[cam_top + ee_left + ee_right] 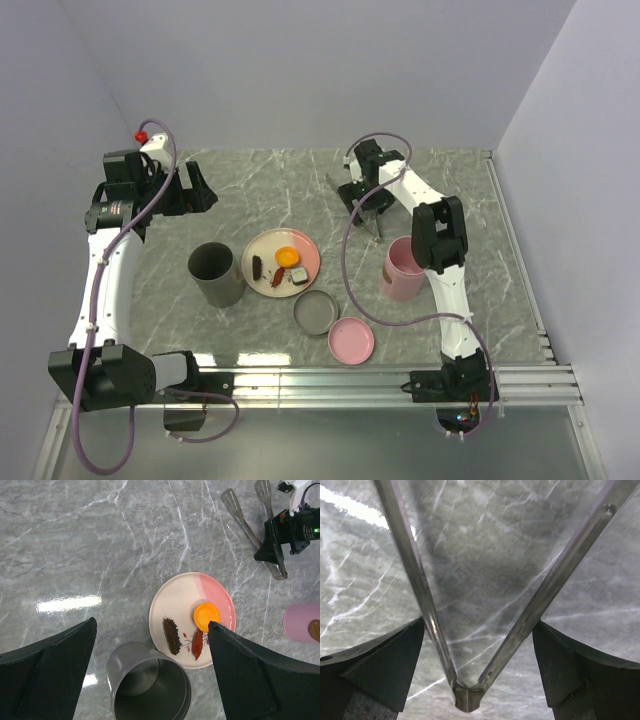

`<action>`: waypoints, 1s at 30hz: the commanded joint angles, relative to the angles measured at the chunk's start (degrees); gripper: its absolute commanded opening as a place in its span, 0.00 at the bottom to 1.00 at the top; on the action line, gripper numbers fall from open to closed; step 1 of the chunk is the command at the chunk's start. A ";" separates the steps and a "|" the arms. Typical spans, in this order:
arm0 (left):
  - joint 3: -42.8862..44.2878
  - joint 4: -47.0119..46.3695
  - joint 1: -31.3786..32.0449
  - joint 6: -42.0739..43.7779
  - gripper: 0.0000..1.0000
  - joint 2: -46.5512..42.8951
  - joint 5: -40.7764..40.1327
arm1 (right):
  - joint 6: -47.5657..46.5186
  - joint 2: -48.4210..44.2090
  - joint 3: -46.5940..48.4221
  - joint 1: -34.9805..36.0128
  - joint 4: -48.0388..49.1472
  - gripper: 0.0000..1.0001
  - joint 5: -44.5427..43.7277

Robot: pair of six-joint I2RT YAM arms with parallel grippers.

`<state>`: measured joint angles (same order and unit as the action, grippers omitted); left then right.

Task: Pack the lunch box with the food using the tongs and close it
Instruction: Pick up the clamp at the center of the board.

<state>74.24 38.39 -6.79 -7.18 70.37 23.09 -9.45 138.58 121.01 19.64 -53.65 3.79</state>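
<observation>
The silver tongs (pixel 468 700) lie on the marble, their V joint low between my right gripper's (pixel 479 624) fingers. Those fingers (pixel 395 665) stand wide, one outside each tong arm, right at the metal. From above, the right gripper (pixel 365 200) sits over the tongs (pixel 378 225) at the back. The food rests on a cream-and-pink plate (pixel 262 245): an orange round piece (pixel 287 256), a dark brown piece (pixel 258 267), a reddish piece (pixel 277 278) and a small square (pixel 299 275). The lunch box shows as a grey tub (pixel 217 275) and a pink tub (pixel 403 270). My left gripper (pixel 200 187) hangs open and empty at the back left.
A grey lid (pixel 316 312) and a pink lid (pixel 351 340) lie in front of the plate. The left wrist view looks down on the plate (pixel 175 595), the grey tub (pixel 149 690) and the tongs (pixel 245 522). Walls close in the left, back and right.
</observation>
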 commanded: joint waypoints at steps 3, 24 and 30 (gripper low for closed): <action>-0.76 -2.00 -0.16 -0.64 0.99 -0.23 0.38 | 0.05 1.42 3.27 0.40 2.49 0.94 -1.68; -1.55 -2.18 -0.33 -0.90 0.99 -0.76 1.61 | 1.10 3.18 4.41 0.31 3.90 0.88 -3.18; -1.11 -1.92 -0.33 -0.91 0.99 -0.41 1.69 | 1.89 1.08 3.18 0.40 4.34 0.76 -2.21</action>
<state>72.53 37.56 -6.83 -7.38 70.35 23.73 -8.34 140.38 123.70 19.64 -51.35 2.37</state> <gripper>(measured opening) 0.995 0.784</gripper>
